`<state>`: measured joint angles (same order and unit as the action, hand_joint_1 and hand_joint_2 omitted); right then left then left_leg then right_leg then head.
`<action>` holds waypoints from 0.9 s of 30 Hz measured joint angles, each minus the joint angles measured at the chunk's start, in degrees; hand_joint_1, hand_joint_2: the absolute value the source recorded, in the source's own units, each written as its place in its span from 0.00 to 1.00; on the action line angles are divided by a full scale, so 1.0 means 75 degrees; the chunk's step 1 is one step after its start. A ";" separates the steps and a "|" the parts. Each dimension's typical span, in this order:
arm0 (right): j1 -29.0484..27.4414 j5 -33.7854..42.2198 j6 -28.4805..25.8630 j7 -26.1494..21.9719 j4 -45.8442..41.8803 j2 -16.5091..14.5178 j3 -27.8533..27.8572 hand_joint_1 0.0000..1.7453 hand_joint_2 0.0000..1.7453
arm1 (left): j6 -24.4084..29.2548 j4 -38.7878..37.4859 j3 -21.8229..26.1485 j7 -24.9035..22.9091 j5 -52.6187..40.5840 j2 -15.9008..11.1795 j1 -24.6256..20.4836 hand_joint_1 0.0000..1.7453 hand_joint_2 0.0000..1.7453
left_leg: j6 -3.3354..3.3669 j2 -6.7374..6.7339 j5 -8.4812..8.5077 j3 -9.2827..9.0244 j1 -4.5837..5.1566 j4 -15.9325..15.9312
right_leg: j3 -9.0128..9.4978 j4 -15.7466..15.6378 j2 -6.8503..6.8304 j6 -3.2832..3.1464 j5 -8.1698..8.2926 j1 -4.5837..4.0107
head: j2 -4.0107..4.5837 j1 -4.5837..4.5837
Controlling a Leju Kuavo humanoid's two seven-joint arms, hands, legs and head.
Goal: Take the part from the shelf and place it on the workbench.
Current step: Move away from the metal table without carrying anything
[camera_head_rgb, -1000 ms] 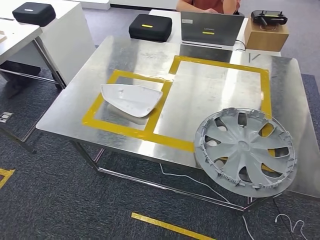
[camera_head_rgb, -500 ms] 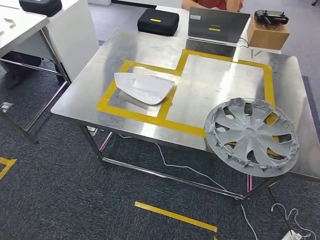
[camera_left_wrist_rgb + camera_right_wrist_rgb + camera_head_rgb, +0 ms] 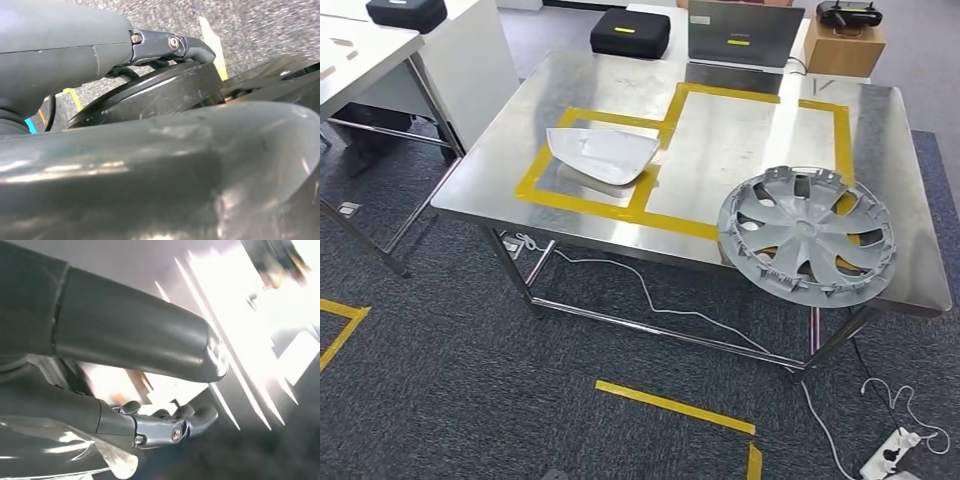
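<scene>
A white curved shell part (image 3: pixel 601 154) lies inside the smaller yellow-taped box on the steel workbench (image 3: pixel 712 150). A grey wheel cover (image 3: pixel 807 235) rests at the bench's near right, its rim hanging a little over the front edge. In the left wrist view my left hand (image 3: pixel 151 165) shows a thick thumb and one straight finger (image 3: pixel 170 44) set apart, gripping nothing. My right hand (image 3: pixel 132 325) likewise has its thumb apart from the darker fingers (image 3: pixel 170 427), with nothing between them.
A laptop (image 3: pixel 744 33), a black case (image 3: pixel 630 33) and a cardboard box (image 3: pixel 843 45) sit behind the bench. A white desk (image 3: pixel 365 50) stands to the left. Cables and a power strip (image 3: pixel 890 452) lie on the carpet, with yellow floor tape (image 3: pixel 675 407) in front.
The whole picture has shifted: the camera has drawn back from the bench, so more carpet and floor tape show. The shell part and wheel cover lie where they were.
</scene>
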<state>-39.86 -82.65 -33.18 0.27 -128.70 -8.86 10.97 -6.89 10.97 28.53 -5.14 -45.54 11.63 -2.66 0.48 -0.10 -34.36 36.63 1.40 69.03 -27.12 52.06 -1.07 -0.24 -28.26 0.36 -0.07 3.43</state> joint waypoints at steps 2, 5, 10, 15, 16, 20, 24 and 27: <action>0.0127 0.1025 0.0494 0.0026 0.0795 -0.0091 0.0030 0.00 0.25 | 0.0041 0.0000 0.0023 0.0001 0.0018 -0.0004 0.0006 0.00 0.00 | -0.0052 -0.0001 0.0079 -0.0158 -0.0051 0.0318 | -0.0169 0.0046 0.0000 0.0020 0.0125 0.0007 | 0.0000 0.0001; 0.0662 0.2351 0.1207 -0.0628 0.2453 -0.0409 0.0517 0.00 1.00 | 0.0109 0.0000 0.0064 0.0003 0.0048 -0.0011 0.0054 0.00 0.00 | -0.0074 0.0004 0.0704 -0.1132 -0.0116 -0.1068 | -0.0437 0.0170 0.0022 0.0100 0.0271 0.0027 | 0.0000 0.0012; 0.2127 0.2525 0.2095 -0.1542 0.6161 -0.0979 0.2741 0.00 1.00 | 0.0334 0.0000 0.0089 -0.0035 -0.0069 0.0012 0.0134 0.00 1.00 | 0.0104 0.0027 0.0619 -0.1663 -0.0092 -0.2215 | -0.0649 0.0256 -0.0027 0.0323 0.0430 0.0026 | 0.0000 0.0005; 0.3220 0.2253 0.2828 -0.1068 0.8997 -0.1182 0.4747 0.00 1.00 | 0.0589 0.0000 0.0088 -0.0181 -0.0315 0.0031 0.0152 0.00 1.00 | 0.0351 -0.0045 0.0744 -0.1512 -0.0095 -0.2255 | -0.1557 0.2200 0.0106 0.0516 -0.0580 0.0073 | 0.0000 -0.0055; 0.3395 0.2208 0.2842 -0.0917 0.9509 -0.1187 0.5102 0.00 1.00 | 0.0707 0.0000 0.0087 -0.0294 -0.0359 0.0038 0.0155 0.00 1.00 | 0.0363 -0.0054 0.0757 -0.1483 -0.0088 -0.2241 | -0.1689 0.2560 0.0112 0.0550 -0.0676 0.0086 | 0.0000 -0.0056; 0.3953 0.2069 0.2705 -0.0638 1.1078 -0.1218 0.6272 0.00 1.00 | 0.1131 0.0000 0.0089 -0.0471 -0.0402 0.0121 0.0171 0.00 1.00 | 0.0326 -0.0053 0.0724 -0.1382 -0.0085 -0.2053 | -0.0788 0.1162 0.0120 0.0671 -0.0035 0.0185 | 0.0000 -0.0059; 0.4321 0.1946 0.2701 -0.0631 1.1971 -0.1271 0.6998 0.00 0.00 | 0.1208 0.0000 0.0089 -0.0356 -0.0385 0.0162 0.0160 0.00 0.00 | 0.0254 -0.0042 0.0652 -0.1201 -0.0037 -0.1802 | -0.0386 0.0429 0.0156 0.0457 0.0094 0.0181 | 0.0000 -0.0052; 0.4438 0.1712 0.2958 -0.0576 1.2342 -0.1256 0.7295 0.00 0.00 | 0.0976 0.0000 0.0086 -0.0069 -0.0399 0.0105 0.0168 0.00 0.00 | 0.0208 -0.0030 0.0674 -0.1185 -0.0070 -0.1804 | -0.0406 0.0458 0.0148 0.0432 0.0079 0.0138 | 0.0000 -0.0057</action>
<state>-6.57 -69.81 -11.00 -4.05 -36.13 -18.28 65.68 0.43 10.97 29.18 -5.66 -48.53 12.42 -1.40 2.04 -0.33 -29.30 27.75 0.88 55.50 -30.17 55.50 0.03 2.99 -27.67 1.39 -0.07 3.00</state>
